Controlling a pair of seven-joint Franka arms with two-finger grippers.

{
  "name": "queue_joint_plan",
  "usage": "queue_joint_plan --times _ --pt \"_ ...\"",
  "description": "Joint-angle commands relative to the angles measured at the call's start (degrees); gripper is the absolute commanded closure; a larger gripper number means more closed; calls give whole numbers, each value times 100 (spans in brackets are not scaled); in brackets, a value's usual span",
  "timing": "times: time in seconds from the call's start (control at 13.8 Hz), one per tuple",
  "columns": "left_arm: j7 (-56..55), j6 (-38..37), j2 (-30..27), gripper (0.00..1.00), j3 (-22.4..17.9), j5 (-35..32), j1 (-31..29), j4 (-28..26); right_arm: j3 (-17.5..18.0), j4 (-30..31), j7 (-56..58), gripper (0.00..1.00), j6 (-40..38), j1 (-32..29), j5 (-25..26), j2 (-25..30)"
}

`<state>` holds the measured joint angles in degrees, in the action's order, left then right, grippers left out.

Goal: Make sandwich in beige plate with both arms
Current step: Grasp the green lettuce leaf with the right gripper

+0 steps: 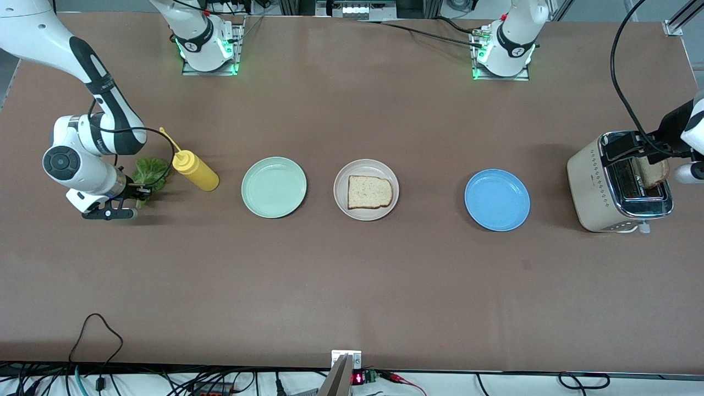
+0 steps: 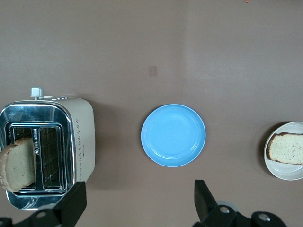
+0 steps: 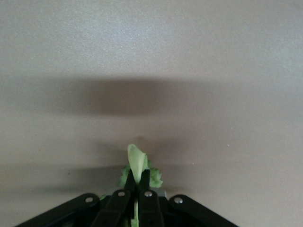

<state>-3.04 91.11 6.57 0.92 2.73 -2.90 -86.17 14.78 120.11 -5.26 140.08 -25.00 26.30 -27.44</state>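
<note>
The beige plate (image 1: 366,167) sits mid-table with one bread slice (image 1: 369,192) lying flat in it; both show in the left wrist view, plate (image 2: 284,173) and slice (image 2: 287,148). A second bread slice (image 1: 653,171) stands in a slot of the toaster (image 1: 591,187) and also shows in the left wrist view (image 2: 19,163). My left gripper (image 1: 624,147) hangs open and empty above the toaster (image 2: 83,137), its own view (image 2: 137,208). My right gripper (image 1: 137,192) is low at the right arm's end of the table, shut on the green lettuce leaf (image 1: 151,170), seen pinched (image 3: 137,163) between its fingers (image 3: 140,177).
A yellow squeeze bottle (image 1: 195,170) lies beside the lettuce. A mint-green plate (image 1: 274,187) sits between the bottle and the beige plate. A blue plate (image 1: 496,199) sits between the beige plate and the toaster, also in the left wrist view (image 2: 173,135).
</note>
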Motion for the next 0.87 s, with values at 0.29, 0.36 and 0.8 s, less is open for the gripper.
queue_joint_plan --times 0.29,0.36,0.8 --pt "49 -59 -85 0 49 -35 -9 4 86 -76 894 100 -524 -93 42 615" --pt "49 -50 -94 0 66 -44 -18 -5 104 -67 982 100 -673 -102 42 738" --pt "49 29 -94 0 75 -35 -36 -58 182 -917 2370 100 -2534 -93 -1458 1346"
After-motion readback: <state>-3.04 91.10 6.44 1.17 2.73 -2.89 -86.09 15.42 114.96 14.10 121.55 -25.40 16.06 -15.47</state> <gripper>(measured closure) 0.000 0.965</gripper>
